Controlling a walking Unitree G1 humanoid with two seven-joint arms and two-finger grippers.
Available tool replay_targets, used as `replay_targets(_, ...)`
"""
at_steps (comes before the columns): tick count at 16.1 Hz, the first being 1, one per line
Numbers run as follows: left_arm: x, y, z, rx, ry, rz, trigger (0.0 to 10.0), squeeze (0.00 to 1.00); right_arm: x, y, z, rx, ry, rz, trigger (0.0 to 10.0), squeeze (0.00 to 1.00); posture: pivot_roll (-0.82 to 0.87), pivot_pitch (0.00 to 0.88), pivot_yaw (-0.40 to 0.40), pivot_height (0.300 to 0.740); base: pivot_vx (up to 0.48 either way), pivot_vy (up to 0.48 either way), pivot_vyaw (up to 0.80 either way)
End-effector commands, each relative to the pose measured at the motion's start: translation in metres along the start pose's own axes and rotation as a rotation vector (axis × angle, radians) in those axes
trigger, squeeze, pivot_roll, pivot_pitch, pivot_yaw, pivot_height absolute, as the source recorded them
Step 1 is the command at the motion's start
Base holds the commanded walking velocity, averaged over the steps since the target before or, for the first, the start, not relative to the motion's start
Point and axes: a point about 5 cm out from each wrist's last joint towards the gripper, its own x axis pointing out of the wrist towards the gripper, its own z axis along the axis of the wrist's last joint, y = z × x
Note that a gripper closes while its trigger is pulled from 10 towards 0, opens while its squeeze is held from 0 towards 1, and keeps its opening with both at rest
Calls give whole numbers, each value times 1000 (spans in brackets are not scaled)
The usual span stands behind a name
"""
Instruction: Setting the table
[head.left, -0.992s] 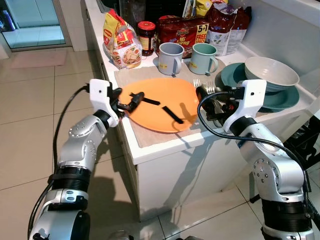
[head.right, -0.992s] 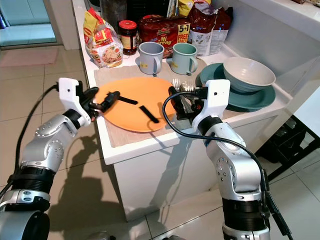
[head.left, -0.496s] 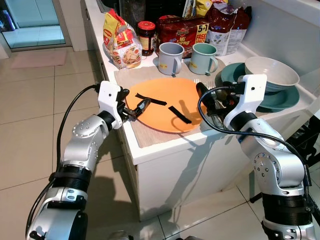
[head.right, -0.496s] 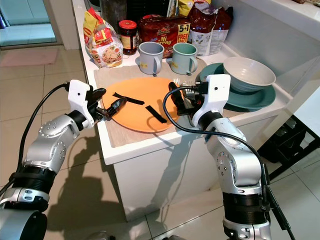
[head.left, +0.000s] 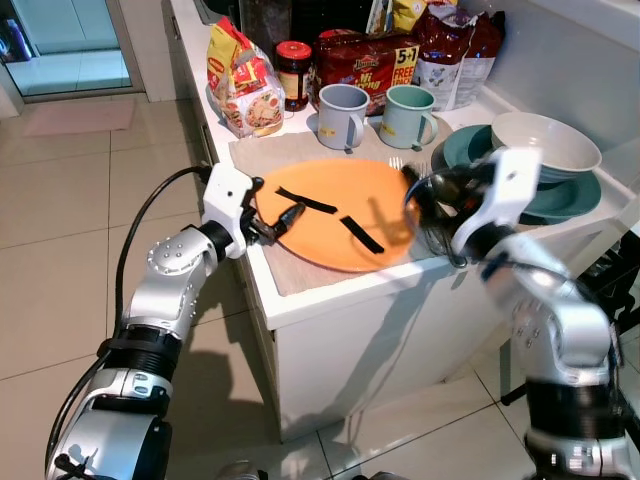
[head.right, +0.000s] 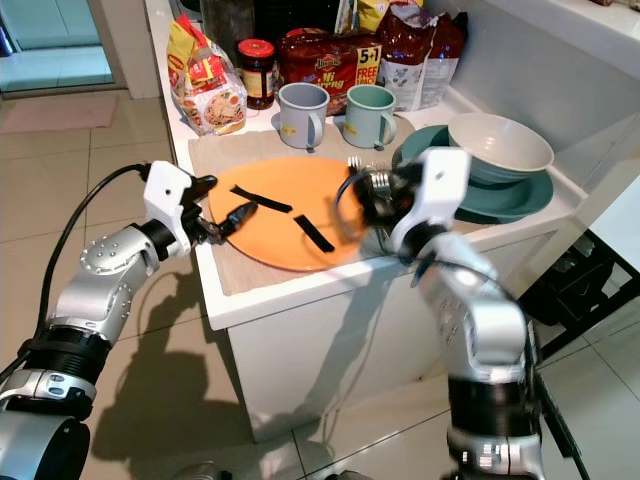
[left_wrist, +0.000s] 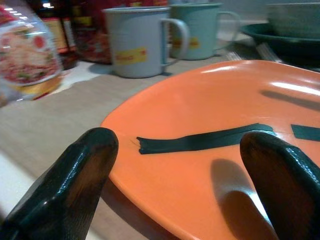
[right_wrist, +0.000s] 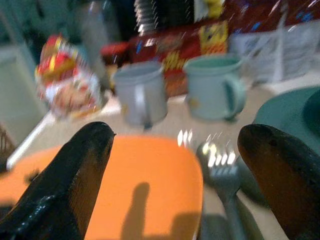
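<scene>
An orange plate (head.left: 340, 210) lies on a beige mat (head.left: 300, 275) near the front edge of the white surface (head.left: 330, 300), with two black strips (head.left: 305, 201) stuck across its top. The left claw (head.left: 283, 218) sits at the plate's left rim, its black fingers (left_wrist: 75, 185) spread apart with the rim between them (from the left wrist view the edge of the plate runs through the gap, and the fingers push it to the right). The right claw (head.right: 375, 200) is at the plate's right side, blurred in the head views; its fingers (right_wrist: 75, 175) stand wide apart, and beyond them lie a fork (right_wrist: 227, 192) and other cutlery on the mat, just right of the plate. On the far side of the plate stand a grey mug (head.left: 341, 115) and a pale green mug (head.left: 405, 115), side by side. At the right, a pale bowl (head.left: 545, 145) is stacked on teal plates (head.left: 570, 195). Along the far edge of the surface are a bag of noodles (head.left: 245, 85), a red-lidded jar (head.left: 293, 73) and a red multipack (head.left: 370, 60). The floor (head.left: 60, 230) is pale tile.
</scene>
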Motion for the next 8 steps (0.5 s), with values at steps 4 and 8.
replay_targets(4,-1,-15,-31,2,134,-88,10000,0,3,-14,12,15,-17,-30,10000,0,61,30,-50,740,0,0,0)
replay_targets(8,1,-10,-34,-24,162,-70,10000,0,5,-16,14,13,-8,-15,10000,0,59,28,-56,740,0,0,0)
